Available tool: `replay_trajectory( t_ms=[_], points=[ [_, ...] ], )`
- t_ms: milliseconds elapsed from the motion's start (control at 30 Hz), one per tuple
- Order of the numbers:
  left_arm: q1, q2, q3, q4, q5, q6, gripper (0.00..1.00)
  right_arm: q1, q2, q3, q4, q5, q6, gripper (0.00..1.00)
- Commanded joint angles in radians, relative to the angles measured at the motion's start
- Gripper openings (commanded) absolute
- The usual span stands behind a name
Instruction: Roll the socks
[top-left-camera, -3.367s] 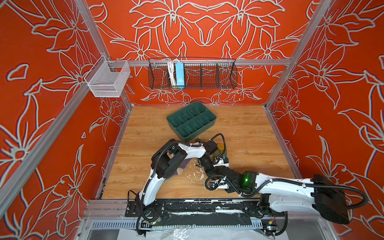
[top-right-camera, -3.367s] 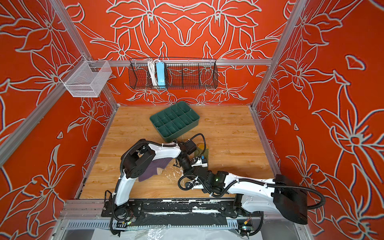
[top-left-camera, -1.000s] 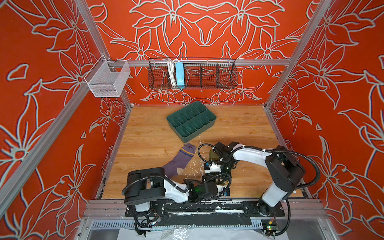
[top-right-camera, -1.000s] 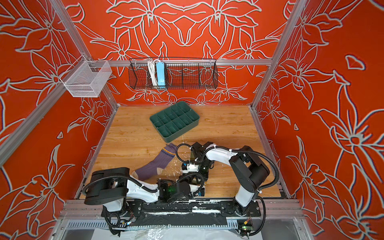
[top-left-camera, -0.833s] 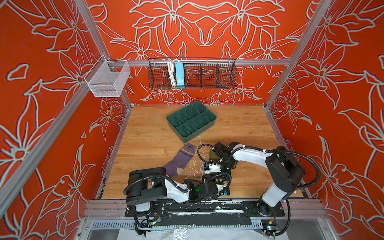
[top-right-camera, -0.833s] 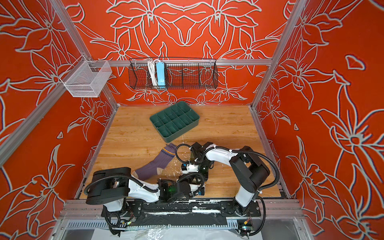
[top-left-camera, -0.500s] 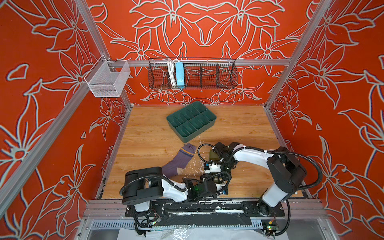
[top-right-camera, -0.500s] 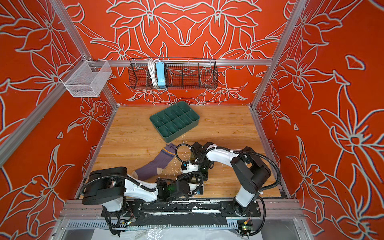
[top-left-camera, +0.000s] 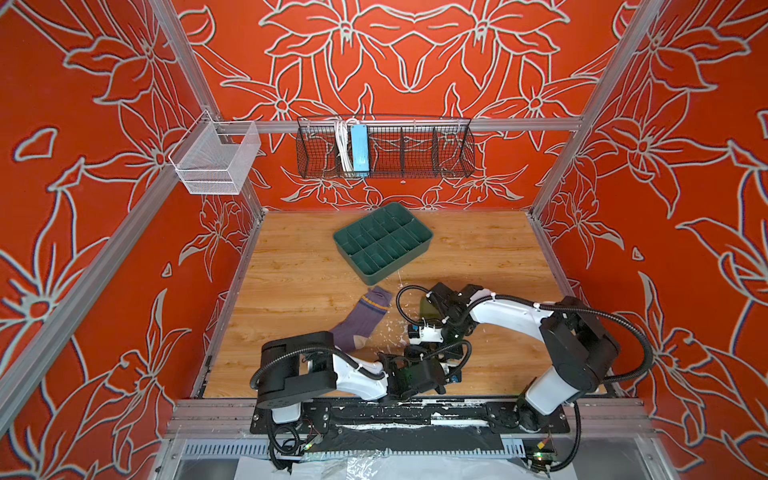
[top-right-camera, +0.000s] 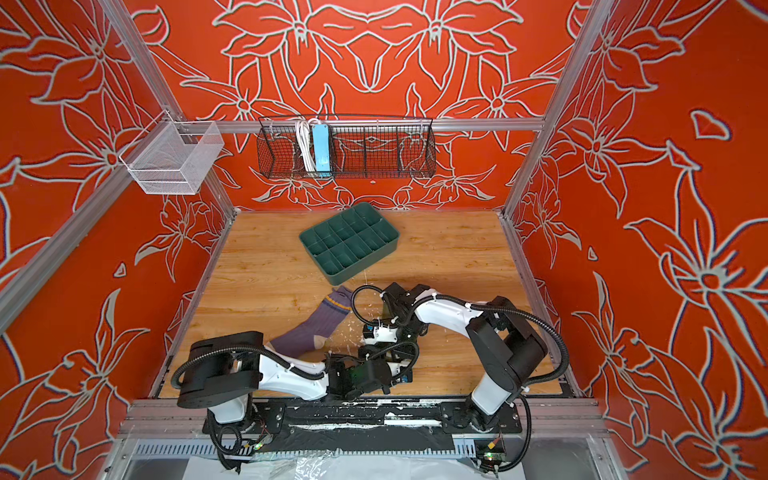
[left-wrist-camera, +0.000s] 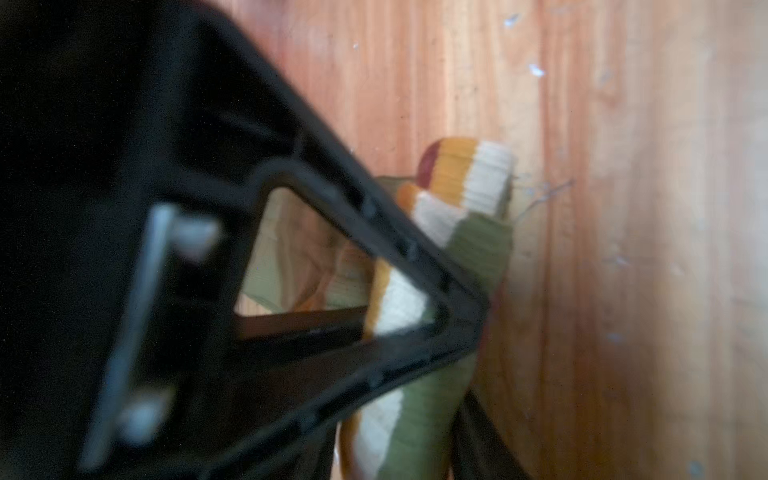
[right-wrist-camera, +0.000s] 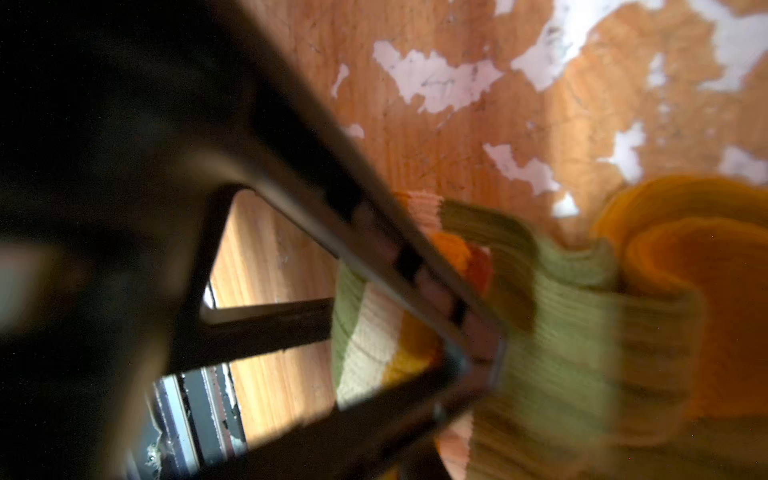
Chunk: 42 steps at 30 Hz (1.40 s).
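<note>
Well, both arms were bent low over the front of the wooden surface (top-left-camera: 299, 282), their wrists close together. The right fingers (right-wrist-camera: 374, 241) were closed tight on the green sock (right-wrist-camera: 582, 332), whose ribbed cloth bunched around the tip with an orange fold beside it. Seen from the left wrist, the left fingers (left-wrist-camera: 374, 212) lay across the same sock (left-wrist-camera: 478, 249), its cream and orange stripes showing past them. I couldn't tell whether they had hold of it or stood apart. In both top views the purple sock (top-left-camera: 359, 322) (top-right-camera: 311, 328) lay flat on the surface, just left of the two wrists, its striped cuff towards the green tray (top-left-camera: 403, 264). White scuffs flecked the wood nearby.
</note>
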<state>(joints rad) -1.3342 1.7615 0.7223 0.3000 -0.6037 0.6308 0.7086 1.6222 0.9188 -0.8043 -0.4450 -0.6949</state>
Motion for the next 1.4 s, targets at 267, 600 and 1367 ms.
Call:
replay_trajectory(
  t_ms=[267,600,1367],
  points=[
    [0.012,0.012,0.013,-0.268,0.095,-0.027,0.0,0.009,-0.089,-0.065,0.076,0.124,0.044,0.23],
    [0.073,-0.061,0.113,-0.686,0.507,-0.077,0.0,-0.106,-0.512,-0.26,0.371,0.562,0.11,0.98],
    [0.37,0.533,0.81,-1.269,1.214,-0.329,0.0,-0.426,-1.171,-0.154,-0.066,0.123,-0.11,0.92]
  ],
)
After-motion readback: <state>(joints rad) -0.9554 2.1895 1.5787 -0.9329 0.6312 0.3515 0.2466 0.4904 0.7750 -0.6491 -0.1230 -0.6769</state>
